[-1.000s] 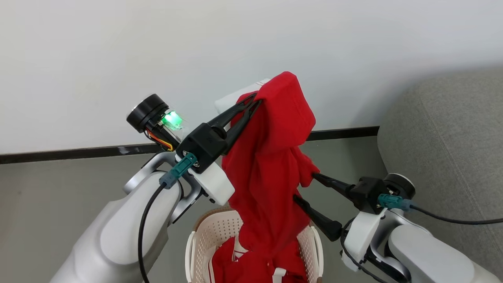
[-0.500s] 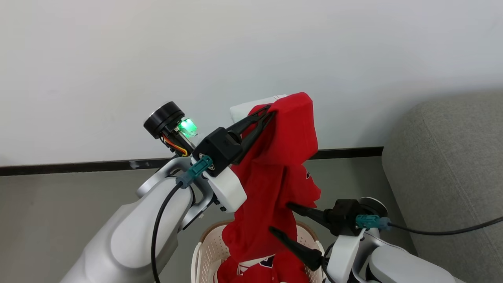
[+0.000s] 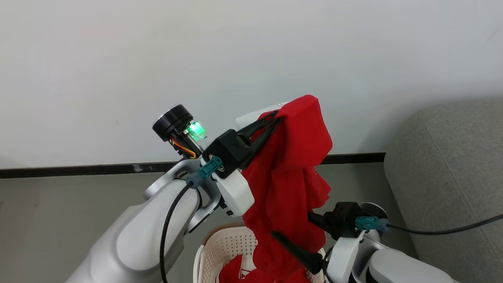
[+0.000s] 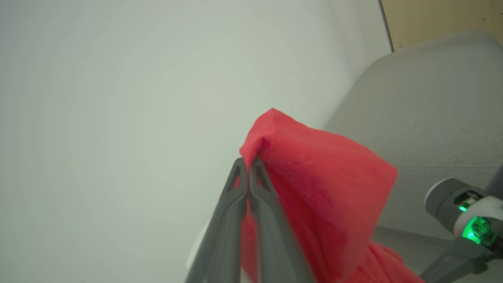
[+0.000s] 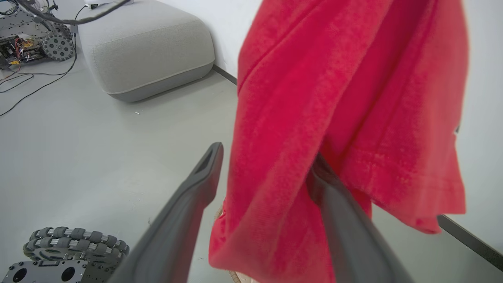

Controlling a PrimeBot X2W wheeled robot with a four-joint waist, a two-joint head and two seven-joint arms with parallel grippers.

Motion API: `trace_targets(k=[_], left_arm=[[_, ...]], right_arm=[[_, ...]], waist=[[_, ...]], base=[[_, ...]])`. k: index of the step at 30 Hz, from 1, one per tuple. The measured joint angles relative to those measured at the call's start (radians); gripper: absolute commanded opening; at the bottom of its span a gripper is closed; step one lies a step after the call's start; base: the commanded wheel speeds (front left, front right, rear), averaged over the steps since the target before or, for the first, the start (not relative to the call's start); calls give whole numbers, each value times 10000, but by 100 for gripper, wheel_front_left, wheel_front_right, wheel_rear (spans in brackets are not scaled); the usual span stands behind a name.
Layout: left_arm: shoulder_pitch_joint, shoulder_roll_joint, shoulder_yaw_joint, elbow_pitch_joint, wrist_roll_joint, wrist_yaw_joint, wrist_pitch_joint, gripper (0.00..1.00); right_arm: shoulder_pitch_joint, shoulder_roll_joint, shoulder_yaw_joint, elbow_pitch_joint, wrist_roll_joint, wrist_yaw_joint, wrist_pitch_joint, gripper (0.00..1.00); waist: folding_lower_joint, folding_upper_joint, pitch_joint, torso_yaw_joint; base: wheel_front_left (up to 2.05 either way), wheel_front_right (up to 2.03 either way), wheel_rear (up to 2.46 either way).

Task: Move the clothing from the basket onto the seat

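Observation:
My left gripper (image 3: 276, 116) is raised high and shut on the top fold of a bright red garment (image 3: 292, 184). The garment hangs down to the cream basket (image 3: 220, 248), where more red clothing (image 3: 232, 272) lies. In the left wrist view the fingertips (image 4: 248, 162) pinch the red cloth (image 4: 322, 196) together. My right gripper (image 3: 292, 228) stands open lower down. In the right wrist view (image 5: 267, 157) its fingers straddle the hanging fabric (image 5: 298, 98), with one finger partly behind the cloth. The grey seat (image 3: 444, 177) rises at the right.
A white wall with a dark baseboard (image 3: 78, 169) runs behind the basket, above grey floor (image 3: 59, 212). The right wrist view shows another grey upholstered block (image 5: 149, 51) by the wall, a wheeled machine with cables (image 5: 23, 39), and a roller wheel (image 5: 74, 239).
The head camera has tilted up, so less of the basket shows. My left gripper has carried the garment slightly right. The right gripper's fingers have moved, still open, around the hanging cloth.

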Motion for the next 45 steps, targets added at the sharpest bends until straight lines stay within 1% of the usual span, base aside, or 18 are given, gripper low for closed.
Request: trace_targets(k=[3, 4, 6, 7, 8, 9, 10, 15, 18, 27, 32, 33, 34, 35, 36, 37, 42, 45], left_arm=[[-32, -54, -61, -67, -29, 0, 36, 0], [-36, -65, -79, -81, -63, 0, 94, 0], [-41, -71, -109, -90, -192, 0, 111, 0], [-43, -77, -123, -92, -224, 0, 138, 0], [-43, -90, -127, -92, -274, 0, 174, 0], [-43, -100, -132, -92, -303, 0, 199, 0], [-43, -117, -134, -86, -355, 0, 221, 0], [-21, -150, 23, 73, -717, 0, 253, 0], [95, -161, 238, 301, -1097, 0, 253, 0], [792, -61, 725, 1058, -1695, 2, -31, 0], [1162, -209, 769, 1285, -2004, 2, -326, 0], [1239, -261, 769, 1306, -2134, 2, -376, 21], [1309, -316, 757, 1333, -2232, 2, -431, 46], [1375, -359, 746, 1338, -2307, 2, -468, 74], [1432, -389, 725, 1348, -2385, 2, -520, 93], [1478, -418, 706, 1377, -2483, 2, -543, 100], [1684, -573, 570, 1375, -3053, 2, -702, 100], [1729, -629, 378, 1220, -3336, 2, -802, 100]], right_arm=[[-83, 194, 15, 284, 4, 0, 0, 100], [-164, 270, 21, 382, 4, 0, -2, 95], [-328, 405, 42, 600, 2, 0, -2, 54], [-401, 454, 63, 706, -8, 0, -4, 48], [-442, 491, 67, 805, -38, 0, -4, 38], [-473, 506, 88, 880, -71, 0, -4, 14], [-521, 506, 121, 947, -161, 0, -6, 0], [-604, 474, 102, 1095, -221, 2, -19, 0], [-597, 272, -138, 1135, -217, 2, -44, 0], [-372, -744, -1858, 903, -82, 0, -105, 0], [-226, -934, -3001, 418, 215, 0, -105, 0], [-196, -938, -3239, 320, 311, 0, -105, 0], [-183, -949, -3423, 242, 353, 0, -105, 0], [-184, -965, -3584, 186, 359, 0, -105, 0], [-184, -984, -3726, 144, 360, 0, -105, 0], [-183, -999, -3852, 115, 364, 0, -105, 0], [-145, -1030, -4372, 71, 627, 0, -105, 0], [-141, -1189, -4683, 98, 686, 0, -105, 0]], waist=[[0, 0, 12, 37], [0, 0, 16, 51], [0, 0, 25, 80], [0, 0, 28, 95], [0, 0, 32, 110], [0, 0, 35, 124], [0, 0, 39, 137], [0, 0, 55, 143], [0, 0, 57, 104], [0, 0, 31, -170], [0, 0, 2, -391], [0, 0, -3, -439], [0, 0, -7, -490], [0, 0, -12, -541], [0, 0, -17, -592], [0, 0, -21, -646], [1, 0, -32, -931], [0, 0, -35, -1103]], base=[[0, 0, 0], [0, 0, 0], [0, 0, 0], [0, 0, 0], [0, 0, 0], [0, 0, 0], [0, 0, 0], [0, 0, 0], [0, 0, 0], [0, 0, 0], [0, 0, 0], [0, 0, 0], [0, 0, 0], [0, 0, 0], [0, 0, 0], [0, 0, 0], [0, 0, 0], [0, 0, 0]])
